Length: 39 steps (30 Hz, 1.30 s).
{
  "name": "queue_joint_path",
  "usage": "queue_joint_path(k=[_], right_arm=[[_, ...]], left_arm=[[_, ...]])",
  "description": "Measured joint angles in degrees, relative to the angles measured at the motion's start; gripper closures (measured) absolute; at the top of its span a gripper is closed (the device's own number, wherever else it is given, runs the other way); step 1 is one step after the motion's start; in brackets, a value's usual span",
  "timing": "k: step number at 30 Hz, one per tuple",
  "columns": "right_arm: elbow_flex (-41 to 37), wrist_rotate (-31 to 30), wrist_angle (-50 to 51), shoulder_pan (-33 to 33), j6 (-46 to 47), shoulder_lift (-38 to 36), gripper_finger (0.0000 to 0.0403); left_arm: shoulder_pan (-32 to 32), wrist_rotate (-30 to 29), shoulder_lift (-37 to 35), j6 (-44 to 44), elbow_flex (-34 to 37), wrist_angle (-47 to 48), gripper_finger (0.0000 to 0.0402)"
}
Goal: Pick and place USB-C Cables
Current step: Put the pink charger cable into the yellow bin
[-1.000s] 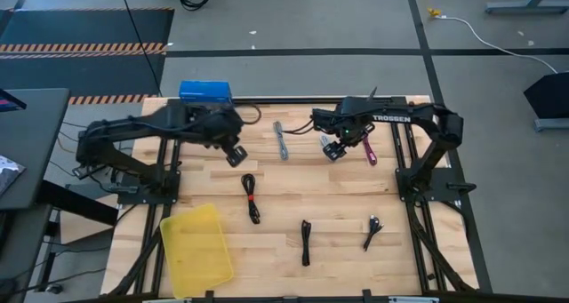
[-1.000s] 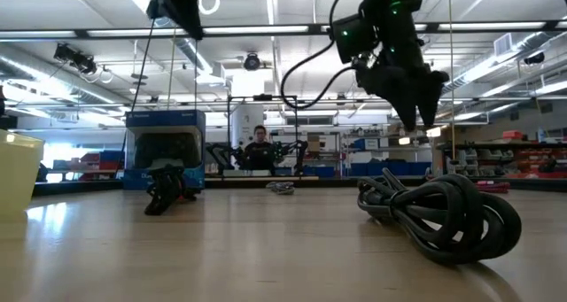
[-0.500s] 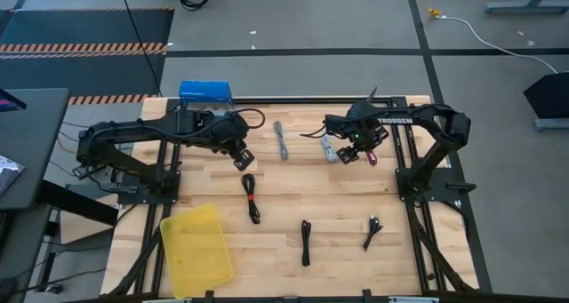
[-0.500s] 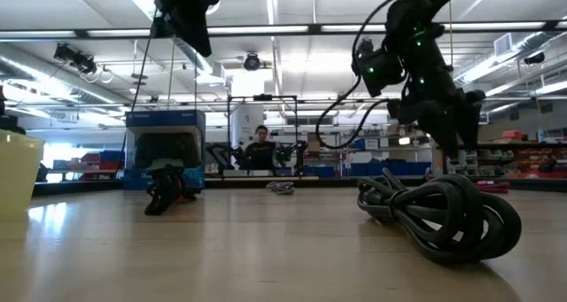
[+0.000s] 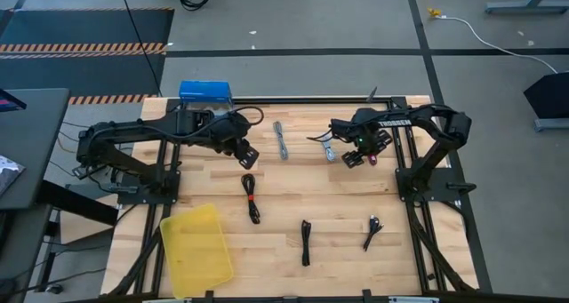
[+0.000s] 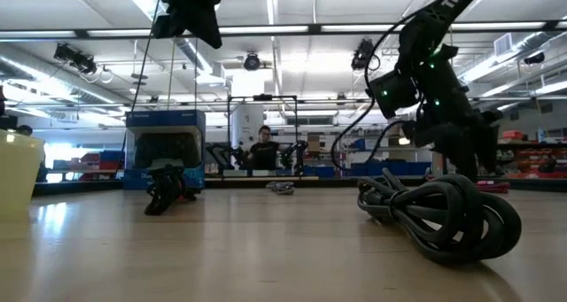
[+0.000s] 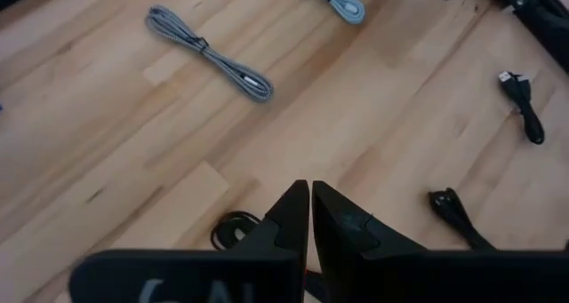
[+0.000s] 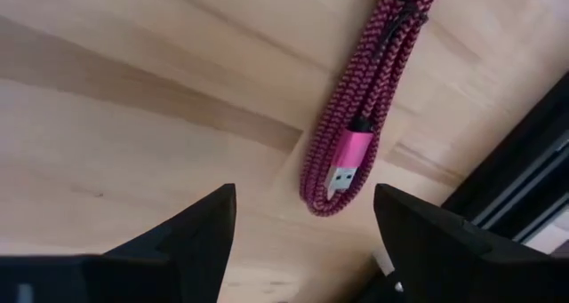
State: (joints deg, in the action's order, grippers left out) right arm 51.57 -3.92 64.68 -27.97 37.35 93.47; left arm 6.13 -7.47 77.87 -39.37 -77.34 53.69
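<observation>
The magenta cable bundle [image 8: 360, 116] lies flat on the wood near the table's right edge, mostly hidden under my right gripper [image 5: 360, 157] in the high view. That gripper [image 8: 302, 198] is open and hovers low, fingers either side of the bundle's plug end, apart from it. My left gripper [image 7: 309, 196] is shut and empty, held above the black cable with the red tie [image 5: 252, 197]. Two grey cables [image 5: 281, 139] [image 5: 329, 148] lie near the far edge. Two black cables [image 5: 306, 242] [image 5: 371, 232] lie near the near edge.
A yellow tray [image 5: 197, 248] sits at the table's near left corner. A blue box [image 5: 205, 91] stands at the far left edge. A dark frame rail [image 8: 524, 174] runs close beside the magenta cable. Bare wood lies in the table's middle.
My right gripper has moved toward the table's right edge and come down, ending over the magenta cable. My left gripper has drifted a little toward the right and near, toward the red-tied black cable. No cable has moved.
</observation>
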Motion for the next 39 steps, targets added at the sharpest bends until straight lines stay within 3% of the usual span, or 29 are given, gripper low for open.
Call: queue_joint_path(k=[16,23,32,39], right_arm=[[-4.68,1.20,-5.64,-2.68,-3.40,0.04,0.0170],[-4.92,1.55,-6.56,-2.64,-4.08,-0.02,0.0233],[-5.04,2.46,-6.96,-2.52,-3.99,0.04,0.0371],[-3.27,6.76,-7.73,-1.77,-5.92,-3.31,0.0372]], left_arm=[[0.02,4.06,-0.02,-0.95,-0.02,-0.59,0.0376],[0.02,4.77,-0.02,-2.06,-0.02,-1.52,0.0377],[0.02,4.78,-0.02,-2.06,-0.02,-1.97,0.0377],[-0.22,2.09,-0.41,2.45,-0.04,-3.65,0.0377]])
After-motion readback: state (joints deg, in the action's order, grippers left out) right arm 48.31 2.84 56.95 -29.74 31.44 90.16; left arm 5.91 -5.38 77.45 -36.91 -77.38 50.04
